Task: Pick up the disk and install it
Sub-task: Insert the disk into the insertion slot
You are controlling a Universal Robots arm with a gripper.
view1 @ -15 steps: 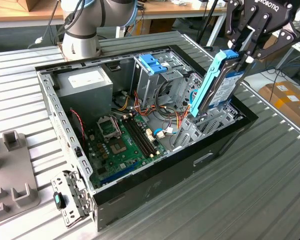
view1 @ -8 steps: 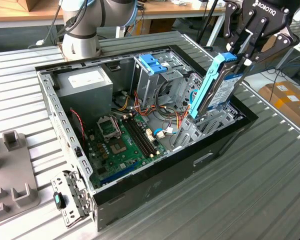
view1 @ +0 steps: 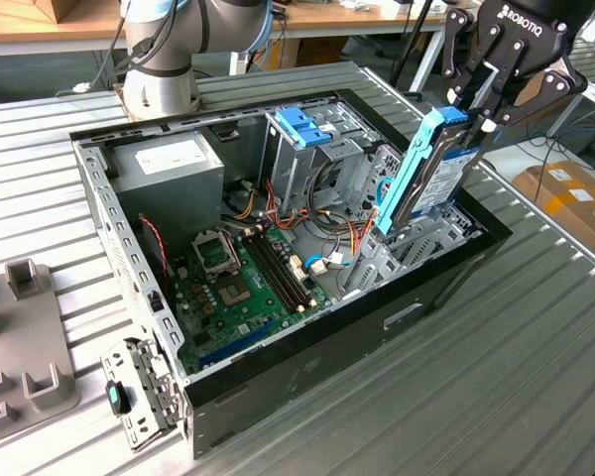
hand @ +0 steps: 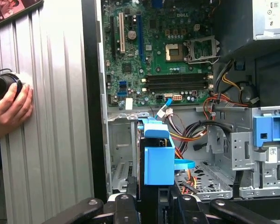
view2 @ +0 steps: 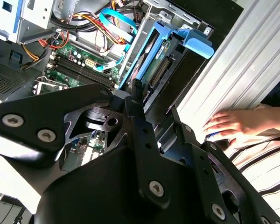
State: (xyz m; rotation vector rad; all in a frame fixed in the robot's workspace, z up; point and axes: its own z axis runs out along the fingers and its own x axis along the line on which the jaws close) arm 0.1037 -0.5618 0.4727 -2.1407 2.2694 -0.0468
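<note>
**Exterior view: disk in gripper, tilted over PC case**

Gripper (view1: 479,111) is clamped on the upper end of the disk (view1: 436,178). Disk stands on edge, steeply tilted, w/ blue rail facing the exterior view's left. Its lower end is down at the drive bay, at the exterior view's right end of the open PC case (view1: 307,357). Can't tell if it touches the bay. Blue latch piece (view1: 302,127) sits nearby on its grey cage, apart from the disk. Motherboard (view1: 238,283) lies on the case floor. In the first wrist view a person's hand (hand: 11,107) rests on the ribbed table (hand: 51,116) beside the case.

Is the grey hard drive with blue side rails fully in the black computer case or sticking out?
Sticking out: the disk stands tilted, upper half above the case rim, gripper clamped on its top.
</note>
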